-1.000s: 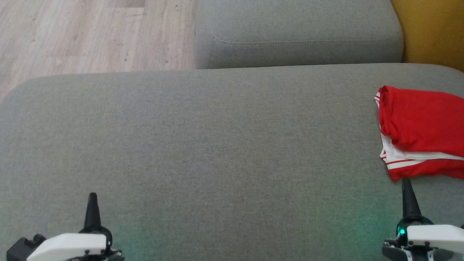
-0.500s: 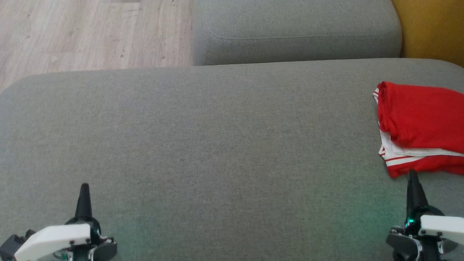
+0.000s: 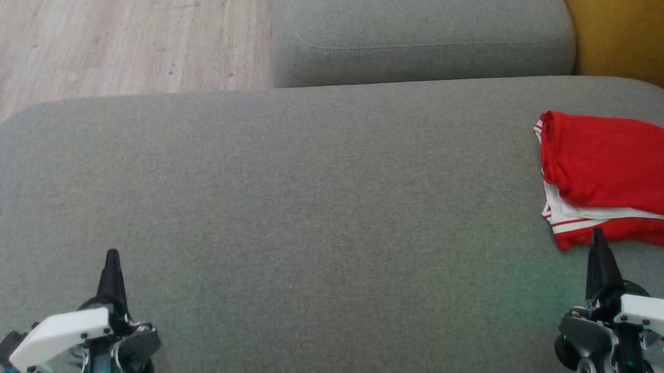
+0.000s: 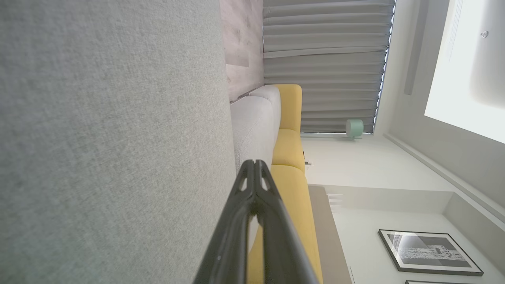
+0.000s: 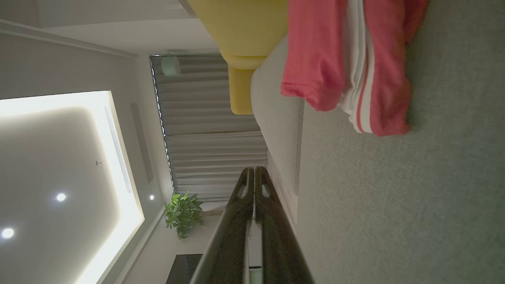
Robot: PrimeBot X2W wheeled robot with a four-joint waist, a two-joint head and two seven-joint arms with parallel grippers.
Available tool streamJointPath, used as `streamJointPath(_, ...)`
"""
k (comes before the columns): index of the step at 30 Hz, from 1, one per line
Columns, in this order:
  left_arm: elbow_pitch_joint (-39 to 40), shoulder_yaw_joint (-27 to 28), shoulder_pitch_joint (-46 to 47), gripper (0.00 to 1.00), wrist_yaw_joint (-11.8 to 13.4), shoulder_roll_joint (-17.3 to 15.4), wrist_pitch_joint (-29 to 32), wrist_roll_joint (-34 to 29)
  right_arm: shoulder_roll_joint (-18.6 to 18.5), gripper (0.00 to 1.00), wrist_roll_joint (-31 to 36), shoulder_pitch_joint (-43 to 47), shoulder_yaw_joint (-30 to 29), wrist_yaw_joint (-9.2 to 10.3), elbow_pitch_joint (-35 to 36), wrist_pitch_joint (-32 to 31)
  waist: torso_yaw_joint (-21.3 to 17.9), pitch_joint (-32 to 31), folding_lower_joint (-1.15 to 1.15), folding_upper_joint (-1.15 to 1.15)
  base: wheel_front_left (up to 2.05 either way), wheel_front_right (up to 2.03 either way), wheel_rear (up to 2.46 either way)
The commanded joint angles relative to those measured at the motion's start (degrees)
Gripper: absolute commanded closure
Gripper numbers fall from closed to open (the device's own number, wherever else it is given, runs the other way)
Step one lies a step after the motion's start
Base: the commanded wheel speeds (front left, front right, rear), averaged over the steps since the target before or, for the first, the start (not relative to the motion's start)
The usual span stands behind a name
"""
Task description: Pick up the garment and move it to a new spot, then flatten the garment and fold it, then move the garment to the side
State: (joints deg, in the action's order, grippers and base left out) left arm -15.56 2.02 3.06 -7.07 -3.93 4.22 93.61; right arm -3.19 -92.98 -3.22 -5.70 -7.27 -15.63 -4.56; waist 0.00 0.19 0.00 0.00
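Note:
The garment (image 3: 609, 163) lies folded at the sofa seat's right end: red cloth with a white layer and red-and-white striped trim, no lettering showing. In the right wrist view the garment (image 5: 315, 59) sits ahead of the fingers with a gap of grey cushion between. My right gripper (image 3: 598, 235) is shut and empty, its tip just at the garment's near edge in the head view; its closed fingers (image 5: 254, 171) also show from the wrist. My left gripper (image 3: 111, 255) is shut and empty over the seat's near left, far from the garment, fingers pressed together (image 4: 255, 163).
The wide grey sofa seat (image 3: 309, 208) stretches between the grippers. A second grey cushion (image 3: 420, 40) stands behind it, wooden floor (image 3: 94, 34) at the far left, and a yellow seat (image 3: 635, 37) at the far right.
The camera has tilted, so the whole picture has slid upward a little. Both shut grippers have reached slightly forward and outward; the right tip now meets the garment's near edge.

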Motion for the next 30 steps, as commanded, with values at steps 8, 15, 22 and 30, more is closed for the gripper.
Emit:
streamJointPath(8,1.62,2.41,2.95,1.0,-0.42,-0.46,0.58,0.3,-0.95,1.0,-0.63,-2.8,0.92,-0.22,1.71,-0.52,0.0,-0.01,0.0,0.0,0.0,0.0,0.0)
streamJointPath(15,1.61,2.58,2.97,1.0,-0.42,-0.34,0.72,0.16,-0.84,1.0,-0.51,-2.82,0.77,-0.22,1.7,-0.64,0.0,-0.01,0.0,0.0,0.0,0.0,0.0)
streamJointPath(22,1.6,2.74,2.98,1.0,-0.42,-0.23,0.85,0.03,-0.74,1.0,-0.39,-2.83,0.63,-0.22,1.69,-0.75,0.0,-0.01,0.0,0.0,0.0,0.0,0.0)
streamJointPath(30,1.59,2.91,2.99,1.0,-0.42,-0.11,0.98,-0.12,-0.64,1.0,-0.27,-2.84,0.49,-0.22,1.68,-0.87,0.0,-0.01,0.0,0.0,0.0,0.0,0.0)
